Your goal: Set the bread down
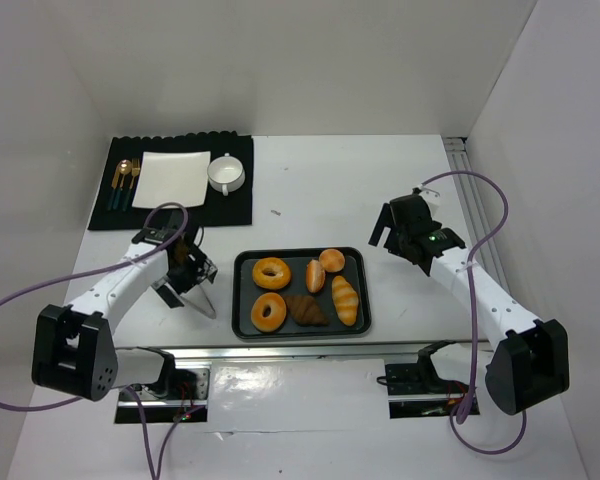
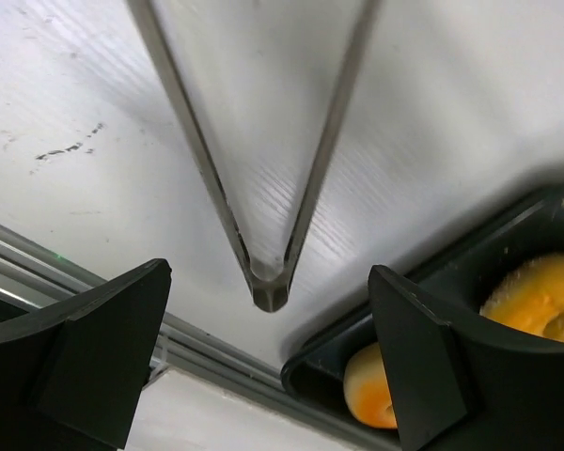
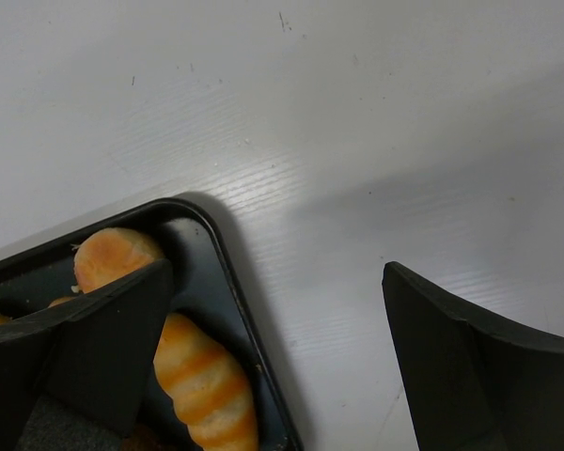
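Golden striped roll (image 1: pixel 345 299) lengthwise near-to-far

White arm links (image 1: pixel 130 280), black joint housings (image 1: pixel 75 350), purple cables (image 1: pixel 20 293), matte black fingers (image 2: pixel 94 348).

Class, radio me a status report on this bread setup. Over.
Left gripper open, above tongs. Right gripper open, by tray corner. Bread all on tray, ungrasped. Nothing in the way.
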Motion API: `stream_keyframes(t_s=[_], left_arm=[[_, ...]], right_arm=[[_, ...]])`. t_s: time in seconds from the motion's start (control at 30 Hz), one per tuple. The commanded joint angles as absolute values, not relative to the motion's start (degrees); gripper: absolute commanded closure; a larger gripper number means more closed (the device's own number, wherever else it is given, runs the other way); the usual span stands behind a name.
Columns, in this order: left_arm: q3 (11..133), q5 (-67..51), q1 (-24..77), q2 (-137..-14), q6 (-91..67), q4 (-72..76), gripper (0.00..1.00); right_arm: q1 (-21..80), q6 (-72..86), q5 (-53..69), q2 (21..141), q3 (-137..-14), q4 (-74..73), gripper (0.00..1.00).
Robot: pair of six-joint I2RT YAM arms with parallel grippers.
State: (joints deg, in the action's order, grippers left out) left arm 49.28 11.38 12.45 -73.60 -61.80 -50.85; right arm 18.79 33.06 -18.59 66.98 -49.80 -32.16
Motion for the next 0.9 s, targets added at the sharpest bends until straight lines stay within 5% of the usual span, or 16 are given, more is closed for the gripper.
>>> stream_keyframes(t_s=[0.0,0.67,0.77,0.87], left_arm=[[48.7,14.1,10.1,-73.5,-65.9,-50.8,0.00],[46.7,11.1,2.0,-89.7,-63.4,-35.9,0.01],[46.7,10.4,1.5,-90.3,-62.6,-34.4,0.19],[47.2,12.1,1.5,-88.1,-62.6,-37.9,0.57]], right_arm=[[19.2,32.2,-18.6,67.0,-49.8,-29.2,0.01],[19.2,31.6,-19.2,65.9,-49.2,-29.7,0.01],[19.2,31.6,-19.2,65.9,-49.2,-29.7,0.01],[19.2,31.6,-19.7,65.9,-49.2,-30.3,0.01]])
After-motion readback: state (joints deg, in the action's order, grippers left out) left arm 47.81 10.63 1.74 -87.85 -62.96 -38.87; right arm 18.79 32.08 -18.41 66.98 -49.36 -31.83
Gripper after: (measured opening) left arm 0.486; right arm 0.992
